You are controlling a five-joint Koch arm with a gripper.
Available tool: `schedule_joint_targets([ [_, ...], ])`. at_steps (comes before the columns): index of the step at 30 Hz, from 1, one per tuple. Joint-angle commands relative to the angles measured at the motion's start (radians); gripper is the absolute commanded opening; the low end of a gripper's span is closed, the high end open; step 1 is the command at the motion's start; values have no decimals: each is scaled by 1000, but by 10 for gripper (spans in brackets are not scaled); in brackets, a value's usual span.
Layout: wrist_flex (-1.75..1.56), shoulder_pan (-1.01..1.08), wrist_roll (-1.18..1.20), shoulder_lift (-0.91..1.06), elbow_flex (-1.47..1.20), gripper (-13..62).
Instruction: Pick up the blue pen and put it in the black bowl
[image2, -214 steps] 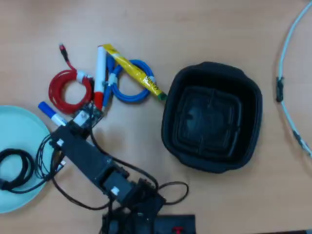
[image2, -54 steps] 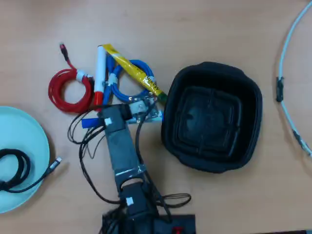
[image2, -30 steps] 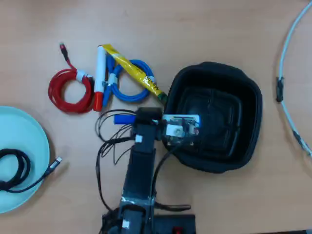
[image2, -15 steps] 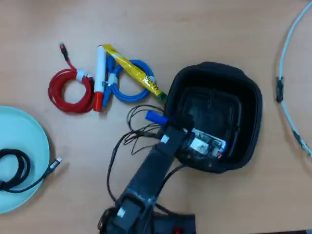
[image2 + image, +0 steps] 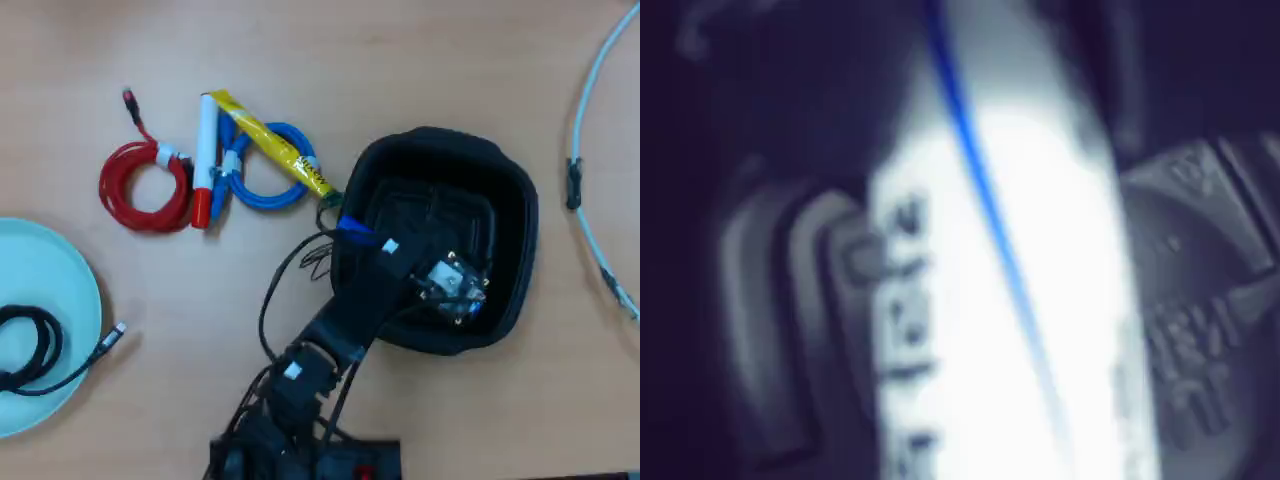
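Note:
The blue pen (image 5: 990, 300) fills the blurred wrist view as a white barrel with a blue stripe and dark print. Overhead, its blue cap (image 5: 352, 226) sticks out over the left rim of the black bowl (image 5: 505, 175), and the barrel runs under the arm. My gripper (image 5: 460, 295) hangs over the bowl's middle, shut on the pen's other end. The bowl's ridged base (image 5: 1200, 330) shows dark behind the pen in the wrist view.
Left of the bowl lie a yellow pen (image 5: 272, 147), a blue cable coil (image 5: 268, 190), a white marker with a red cap (image 5: 205, 150) and a red cable coil (image 5: 140, 190). A turquoise plate (image 5: 55, 270) holds a black cable at far left. A light blue cable (image 5: 590, 130) curves at right.
The arm has swung right from beside the red coil to over the bowl, carrying the blue pen. Over the last half second the gripper moved farther into the bowl's middle.

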State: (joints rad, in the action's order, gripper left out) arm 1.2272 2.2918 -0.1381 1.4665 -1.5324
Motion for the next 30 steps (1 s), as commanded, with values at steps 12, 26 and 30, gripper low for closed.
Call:
schedule_joint_targets([
  [12,46,21,-46,12,126,133],
  [26,58,14,-44,8,101,344],
  [30,58,14,-43,9,100,344],
])
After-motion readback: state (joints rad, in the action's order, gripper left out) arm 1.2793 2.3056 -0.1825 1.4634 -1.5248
